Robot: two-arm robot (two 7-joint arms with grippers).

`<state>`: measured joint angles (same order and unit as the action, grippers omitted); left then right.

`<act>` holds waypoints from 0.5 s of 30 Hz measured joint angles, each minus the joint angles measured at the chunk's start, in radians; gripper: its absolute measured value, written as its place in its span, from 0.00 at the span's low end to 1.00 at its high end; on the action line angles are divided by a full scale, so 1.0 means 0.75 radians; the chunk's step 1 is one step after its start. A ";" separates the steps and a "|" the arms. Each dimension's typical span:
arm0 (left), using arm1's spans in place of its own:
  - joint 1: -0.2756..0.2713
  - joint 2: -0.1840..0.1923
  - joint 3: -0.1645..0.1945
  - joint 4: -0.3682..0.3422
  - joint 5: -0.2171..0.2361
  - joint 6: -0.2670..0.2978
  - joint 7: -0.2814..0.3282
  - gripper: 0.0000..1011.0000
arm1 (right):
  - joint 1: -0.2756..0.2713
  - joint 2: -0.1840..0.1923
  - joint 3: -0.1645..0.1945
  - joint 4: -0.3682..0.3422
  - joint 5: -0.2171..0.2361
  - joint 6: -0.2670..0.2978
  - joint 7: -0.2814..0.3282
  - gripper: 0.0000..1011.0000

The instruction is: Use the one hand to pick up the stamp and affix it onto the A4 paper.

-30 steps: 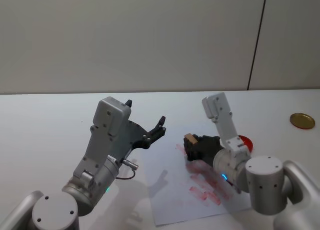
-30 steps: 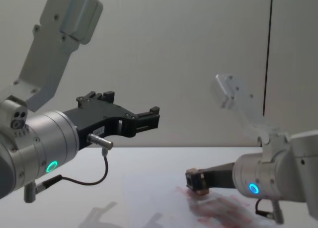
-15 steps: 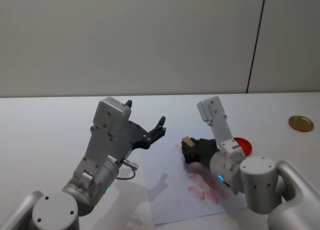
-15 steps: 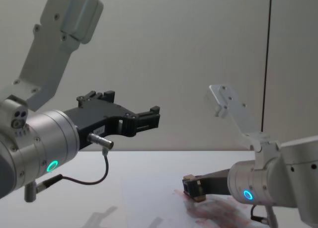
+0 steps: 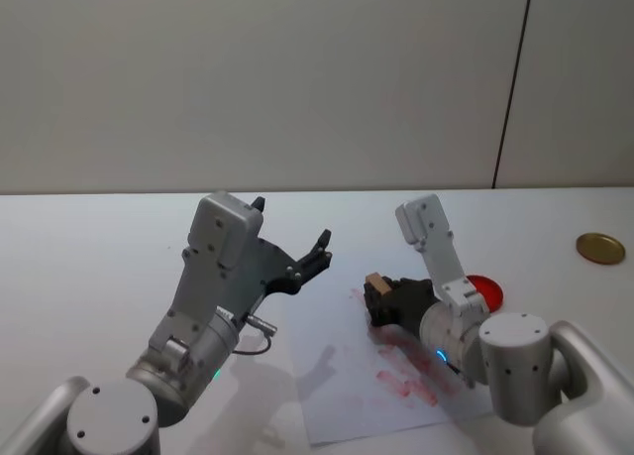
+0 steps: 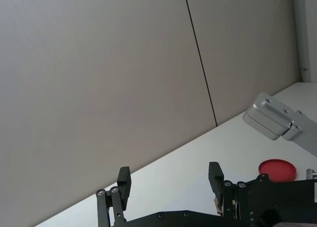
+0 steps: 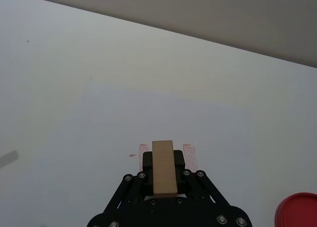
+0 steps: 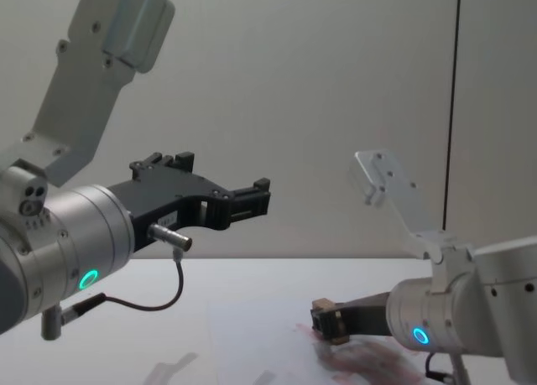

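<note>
My right gripper [image 5: 375,296] is shut on the stamp [image 5: 375,280], a small tan wooden block, and holds it low over the far part of the A4 paper [image 5: 347,396]. In the right wrist view the stamp [image 7: 164,171] sits between the black fingers [image 7: 143,180], above two pinkish-red marks [image 7: 190,155] on the sheet. From the chest the stamp [image 8: 328,316] hangs right at the paper's surface; whether it touches I cannot tell. My left gripper [image 5: 290,221] hovers open and empty well above the table, left of the paper.
The round red ink pad [image 5: 485,288] lies just right of the paper, behind my right arm. A gold lid [image 5: 600,247] rests at the far right of the white table [image 5: 89,267]. Several red stamp marks [image 5: 406,381] cover the sheet's near right.
Over the last second my right gripper has sunk a little toward the paper with the stamp and its forearm has swung slightly. The left arm has stayed put.
</note>
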<state>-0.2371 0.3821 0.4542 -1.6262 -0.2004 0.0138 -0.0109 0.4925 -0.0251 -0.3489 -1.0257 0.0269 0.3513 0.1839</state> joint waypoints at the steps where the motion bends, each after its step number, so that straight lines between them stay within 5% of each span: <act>1: 0.000 0.000 0.000 0.000 0.000 0.000 0.000 0.98 | 0.000 0.000 0.000 0.002 0.000 0.000 0.000 0.22; 15: 0.000 0.000 0.000 0.000 0.000 0.000 0.000 0.98 | -0.001 0.002 0.008 0.014 0.016 0.000 -0.001 0.22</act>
<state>-0.2371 0.3821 0.4542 -1.6262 -0.2004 0.0139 -0.0109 0.4920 -0.0236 -0.3431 -1.0151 0.0391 0.3514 0.1833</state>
